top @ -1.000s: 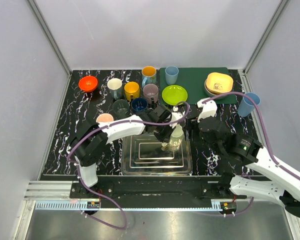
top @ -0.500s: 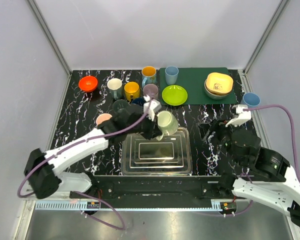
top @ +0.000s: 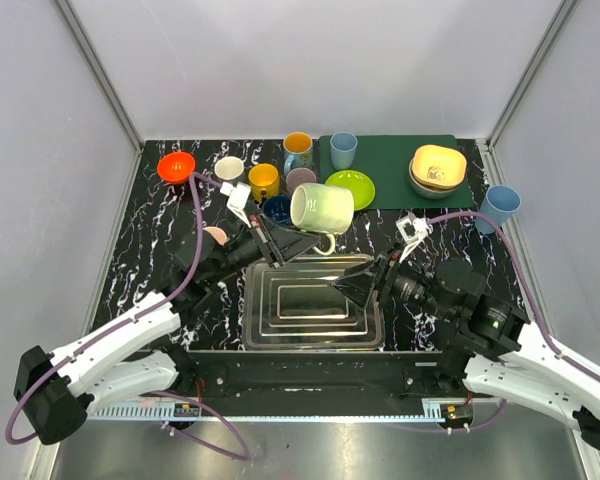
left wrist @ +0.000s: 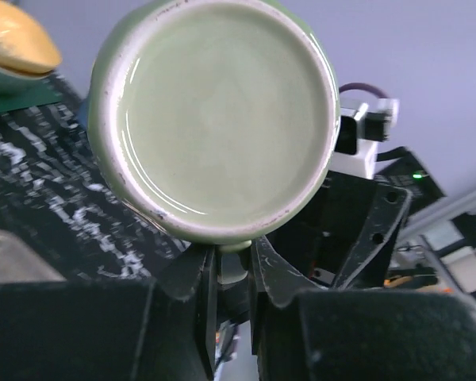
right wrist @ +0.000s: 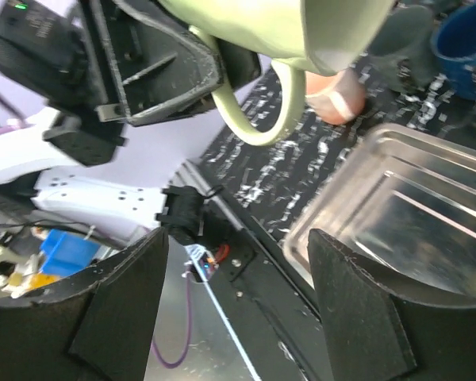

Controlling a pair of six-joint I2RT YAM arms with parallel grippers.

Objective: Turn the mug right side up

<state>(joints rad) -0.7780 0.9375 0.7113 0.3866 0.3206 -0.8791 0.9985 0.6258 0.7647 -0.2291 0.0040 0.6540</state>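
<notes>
While I hold green mug (top: 322, 208) sideways, airborne above tray (top: 280, 325) far edge, left end effector (left wrist: 232, 258) pinches narrow, apparently handle (right wrist: 254, 119) only: mug may swivel, slip, drop. Right end effector (right wrist: 234, 302) wide, empty.

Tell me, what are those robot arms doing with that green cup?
The left arm's claw is pinching the pale green mug by its handle and holding it in the air above the metal tray. The mug is tipped on its side, not right side up yet. The right arm's claw is open and points left over the tray, in front of the mug, but it isn't touching it.
</notes>
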